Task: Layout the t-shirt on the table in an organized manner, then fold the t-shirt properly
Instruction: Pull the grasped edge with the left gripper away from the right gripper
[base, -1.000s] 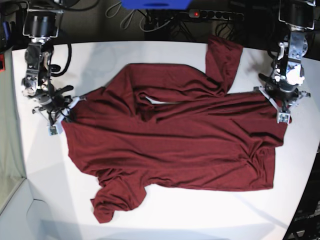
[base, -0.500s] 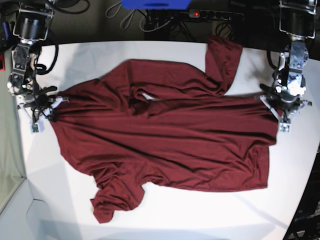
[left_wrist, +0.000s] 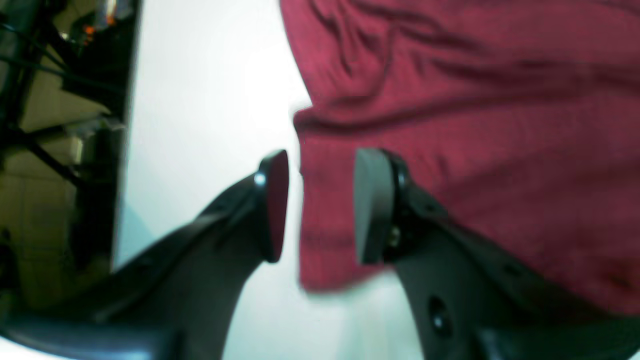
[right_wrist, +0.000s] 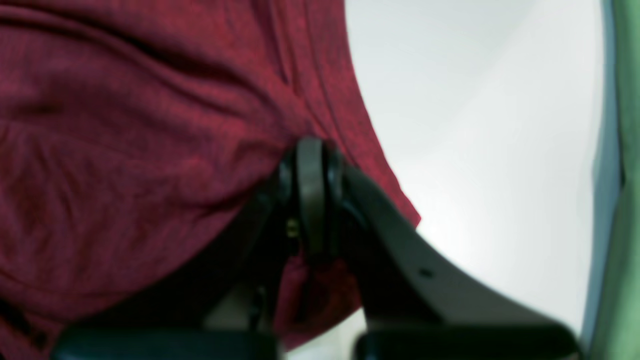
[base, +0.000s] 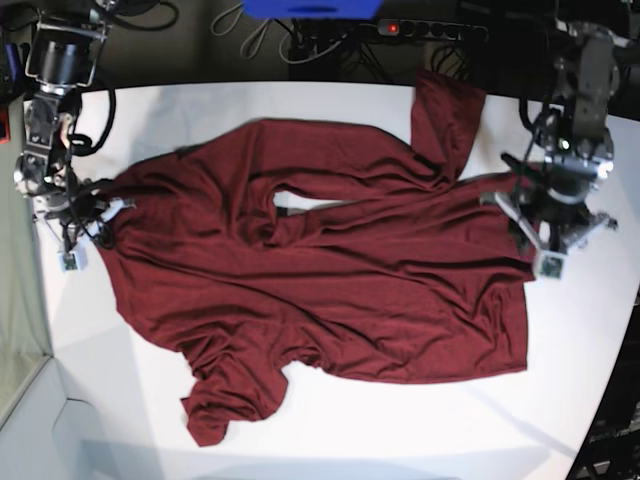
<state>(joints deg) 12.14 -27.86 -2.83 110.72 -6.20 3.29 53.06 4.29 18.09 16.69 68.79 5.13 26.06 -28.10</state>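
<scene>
The right gripper (right_wrist: 311, 200) is clamped tight on a corner of the t-shirt (base: 330, 280), cloth bunched around its closed tips. The left gripper (left_wrist: 320, 205) moves with its jaws apart over the opposite edge of the fabric — the gap is empty, the cloth well below it. Between the two arms the shirt lies spread on the table (base: 200, 110), its long axis running side to side in the base view. One sleeve points toward the far edge; the other — crumpled — toward the near edge.
</scene>
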